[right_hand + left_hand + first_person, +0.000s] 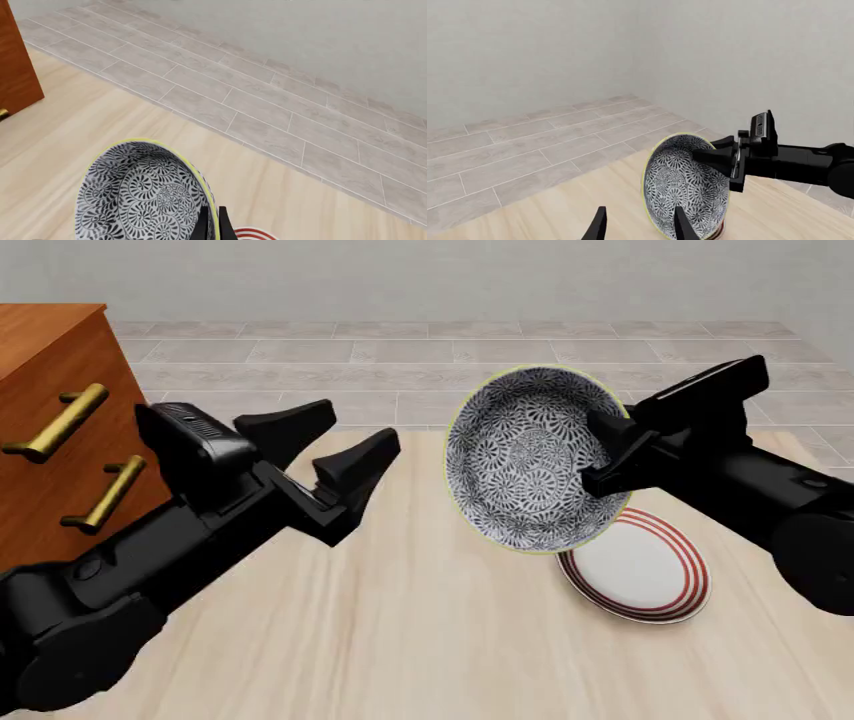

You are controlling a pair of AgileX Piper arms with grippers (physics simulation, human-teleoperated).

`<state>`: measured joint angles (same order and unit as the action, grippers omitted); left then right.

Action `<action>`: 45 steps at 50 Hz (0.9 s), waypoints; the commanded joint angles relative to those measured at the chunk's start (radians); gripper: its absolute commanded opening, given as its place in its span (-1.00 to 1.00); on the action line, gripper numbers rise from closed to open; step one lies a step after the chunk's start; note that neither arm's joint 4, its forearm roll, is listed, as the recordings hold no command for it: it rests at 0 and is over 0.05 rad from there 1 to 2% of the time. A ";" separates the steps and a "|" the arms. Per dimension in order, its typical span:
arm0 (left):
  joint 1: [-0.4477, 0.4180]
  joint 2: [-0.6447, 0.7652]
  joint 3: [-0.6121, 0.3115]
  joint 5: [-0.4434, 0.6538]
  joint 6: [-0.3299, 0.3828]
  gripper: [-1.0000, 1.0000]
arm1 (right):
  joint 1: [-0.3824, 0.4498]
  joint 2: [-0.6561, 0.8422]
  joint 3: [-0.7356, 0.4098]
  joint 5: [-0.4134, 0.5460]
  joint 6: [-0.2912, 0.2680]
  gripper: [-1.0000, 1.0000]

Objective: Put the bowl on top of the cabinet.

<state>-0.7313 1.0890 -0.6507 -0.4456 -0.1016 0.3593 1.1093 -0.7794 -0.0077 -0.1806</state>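
Observation:
The blue-and-white patterned bowl [527, 465] hangs tilted on its side above the table, its opening turned toward the left arm. My right gripper [603, 445] is shut on its rim from the right; the right wrist view shows that gripper [212, 221] pinching the bowl's [140, 195] pale edge. Left of the bowl and apart from it, my left gripper [363, 422] stands open and holds nothing. In the left wrist view the left gripper [639, 210] faces the bowl [684, 185] and the right gripper [707, 155]. The reddish-brown cabinet [54, 370] with brass handles stands at the far left, its side also showing as the cabinet [17, 65].
A flat white plate [641, 575] with red rings lies on the light wooden table [441, 660] below and right of the bowl; its edge shows as the plate [252, 234]. Grey floor tiles and a pale wall lie beyond the table.

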 commanded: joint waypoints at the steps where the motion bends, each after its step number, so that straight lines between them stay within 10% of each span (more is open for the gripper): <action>1: 0.009 0.117 -0.048 -0.039 -0.036 1.00 | 0.012 -0.020 -0.002 0.008 0.007 -1.00; 45: -0.022 0.433 -0.208 -0.071 -0.116 1.00 | 0.105 -0.121 0.025 0.069 0.005 -1.00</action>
<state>-0.7561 1.4659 -0.8301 -0.5124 -0.2098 0.4469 1.0065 -0.7534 0.0528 -0.1818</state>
